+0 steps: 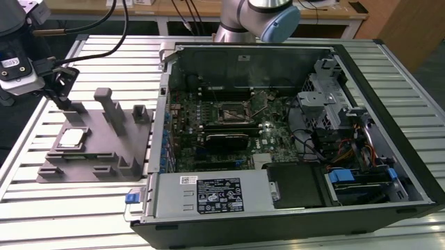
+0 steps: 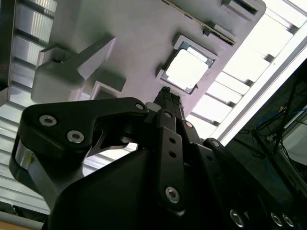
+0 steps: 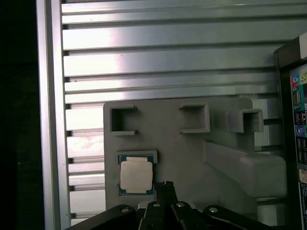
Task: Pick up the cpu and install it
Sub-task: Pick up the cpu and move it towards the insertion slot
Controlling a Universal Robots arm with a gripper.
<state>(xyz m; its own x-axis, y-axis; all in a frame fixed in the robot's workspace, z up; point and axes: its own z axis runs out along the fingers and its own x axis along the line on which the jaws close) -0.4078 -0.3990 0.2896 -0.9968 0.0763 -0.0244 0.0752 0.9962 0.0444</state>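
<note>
My fingers are pressed together with nothing between them, and their joined tip sits just beside one edge of the cpu, not over it. In the second wrist view the closed tip points at the bare fixture floor right next to the cpu. I cannot tell whether the tip touches the fixture.

The cpu lies flat in a shallow square pocket of the grey fixture, its pale top up, with a low lip along the pocket's edges.

In the exterior view my fingers hang over the far end of the fixture, beyond the cpu. Tall fixture posts stand between the cpu and the open computer case, crowding that side. Toward the exterior view's left the fixture ends close by, then bare slatted surface and its rail edge. The motherboard socket sits well apart, deep inside the case walls.
</note>
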